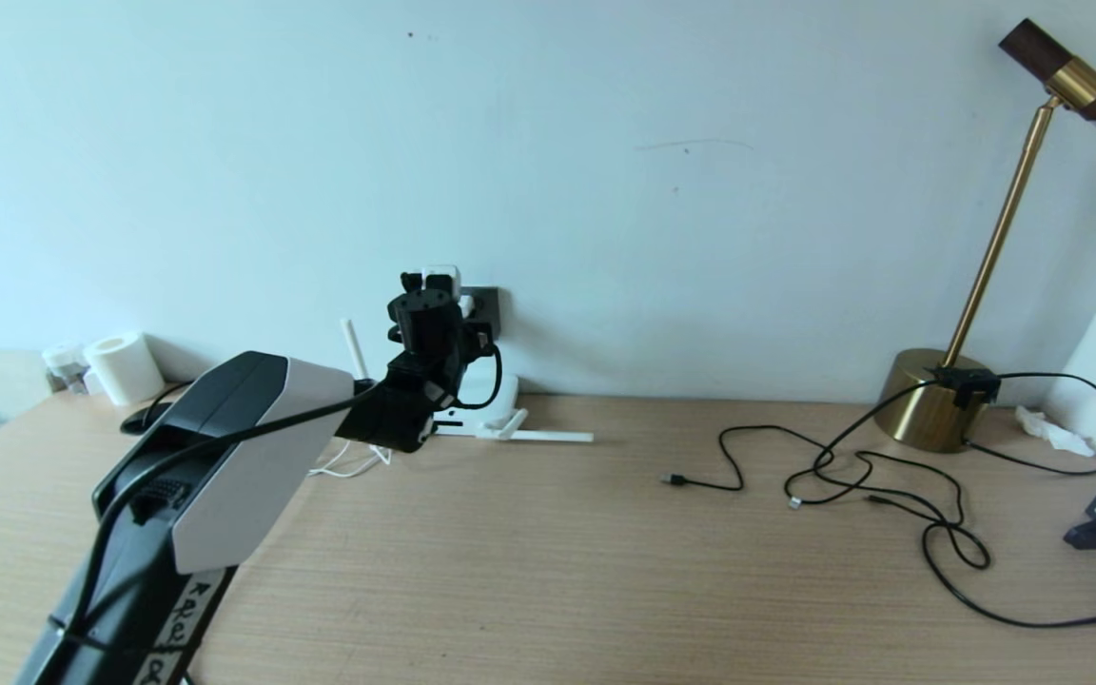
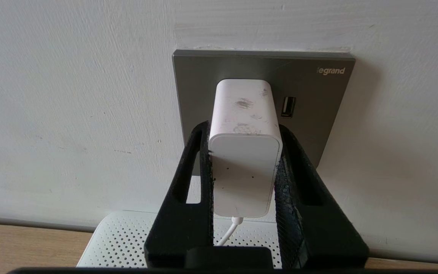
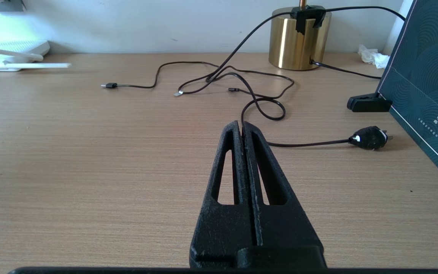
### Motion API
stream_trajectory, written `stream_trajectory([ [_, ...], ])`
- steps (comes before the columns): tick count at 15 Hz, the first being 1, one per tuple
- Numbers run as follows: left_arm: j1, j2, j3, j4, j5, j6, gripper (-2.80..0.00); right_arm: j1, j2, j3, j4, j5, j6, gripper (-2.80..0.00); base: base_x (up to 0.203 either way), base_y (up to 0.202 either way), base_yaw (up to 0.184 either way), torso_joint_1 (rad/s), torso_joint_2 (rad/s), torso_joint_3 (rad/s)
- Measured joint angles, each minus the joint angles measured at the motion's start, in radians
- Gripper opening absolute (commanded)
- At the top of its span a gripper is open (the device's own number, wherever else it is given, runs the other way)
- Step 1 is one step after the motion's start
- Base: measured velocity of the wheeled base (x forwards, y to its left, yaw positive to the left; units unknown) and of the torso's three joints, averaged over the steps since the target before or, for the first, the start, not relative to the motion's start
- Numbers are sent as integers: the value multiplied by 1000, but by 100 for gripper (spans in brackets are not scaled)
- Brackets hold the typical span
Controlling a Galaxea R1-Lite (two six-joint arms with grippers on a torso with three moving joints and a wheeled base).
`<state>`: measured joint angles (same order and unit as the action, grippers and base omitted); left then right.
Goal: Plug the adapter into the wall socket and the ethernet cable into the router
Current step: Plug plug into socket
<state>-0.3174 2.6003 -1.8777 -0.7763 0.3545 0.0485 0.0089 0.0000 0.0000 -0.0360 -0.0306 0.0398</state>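
**Adapter pressed up to the wall socket**

So the left gripper (image 2: pixel 243 152) is up at the wall with its jaws clamped on both sides of the adapter (image 2: pixel 245 152), which sits against the dark grey wall socket (image 2: pixel 318 110), white cord hanging down. The router (image 2: pixel 127 239) lies on the tabletop (image 1: pixel 548 571) right below. The right gripper (image 3: pixel 243 127) hangs low over the tabletop, jaws pinched together on nothing, near some thin black cables (image 3: pixel 257 102).
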Motion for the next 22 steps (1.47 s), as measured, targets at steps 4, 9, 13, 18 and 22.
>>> stream_trajectory([
  [4,0,-6,17,-8,0,0,-280,0,0,0,0,0,0,-280,0,0,0,0,0,0],
  [9,0,-13,34,-9,0,0,-280,0,0,0,0,0,0,-280,0,0,0,0,0,0],
  [13,-1,-15,34,-6,2,0,-280,0,0,0,0,0,0,-280,0,0,0,0,0,0],
  [18,-5,-16,36,-3,2,0,-280,0,0,0,0,0,0,-280,0,0,0,0,0,0],
  [22,-11,-31,70,-8,1,0,-280,0,0,0,0,0,0,-280,0,0,0,0,0,0],
])
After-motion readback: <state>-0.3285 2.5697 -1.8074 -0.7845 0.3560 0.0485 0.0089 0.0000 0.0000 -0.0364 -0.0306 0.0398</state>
